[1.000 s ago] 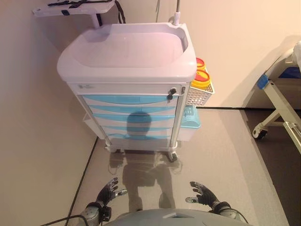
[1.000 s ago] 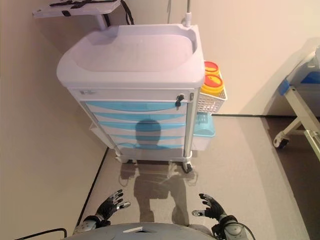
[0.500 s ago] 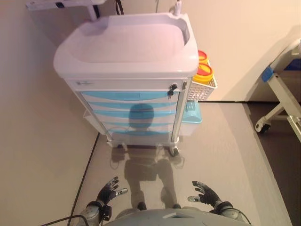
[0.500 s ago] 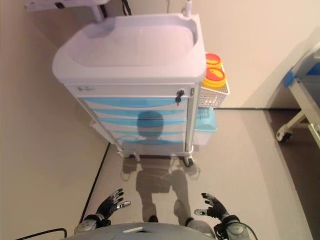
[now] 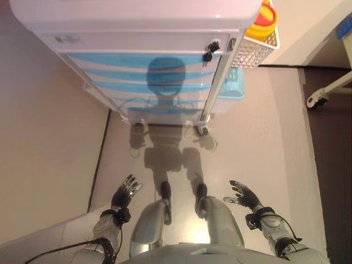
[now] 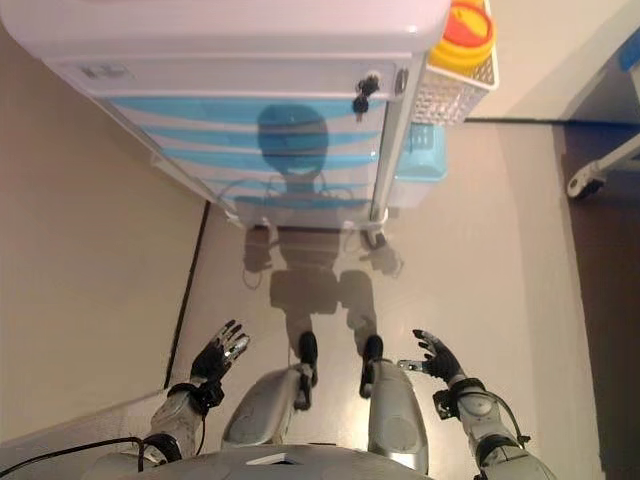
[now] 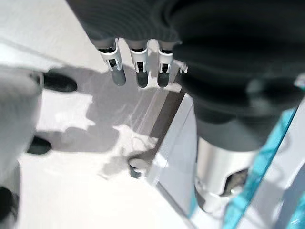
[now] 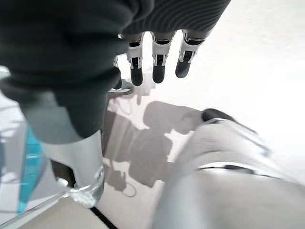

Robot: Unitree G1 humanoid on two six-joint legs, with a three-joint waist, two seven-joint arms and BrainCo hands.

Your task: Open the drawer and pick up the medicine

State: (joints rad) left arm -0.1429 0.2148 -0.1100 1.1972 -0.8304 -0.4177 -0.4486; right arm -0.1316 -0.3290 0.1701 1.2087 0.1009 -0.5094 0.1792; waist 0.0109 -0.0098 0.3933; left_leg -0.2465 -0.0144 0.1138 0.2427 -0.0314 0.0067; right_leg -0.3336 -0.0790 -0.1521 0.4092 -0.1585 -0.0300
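Listing largest first, we record: medical cart (image 5: 137, 22), white, against the wall, its blue-fronted drawers (image 5: 137, 74) all shut, keys (image 5: 209, 52) hanging at the top drawer's lock; medicine not seen by us in any view; white mesh basket (image 5: 256, 49) on the cart's right side, holding a yellow red-lidded container (image 5: 264, 19); bed frame castor (image 5: 314, 100) far right; our left hand (image 5: 124, 193) and right hand (image 5: 243, 193), both well above the floor, fingers spread, holding nothing
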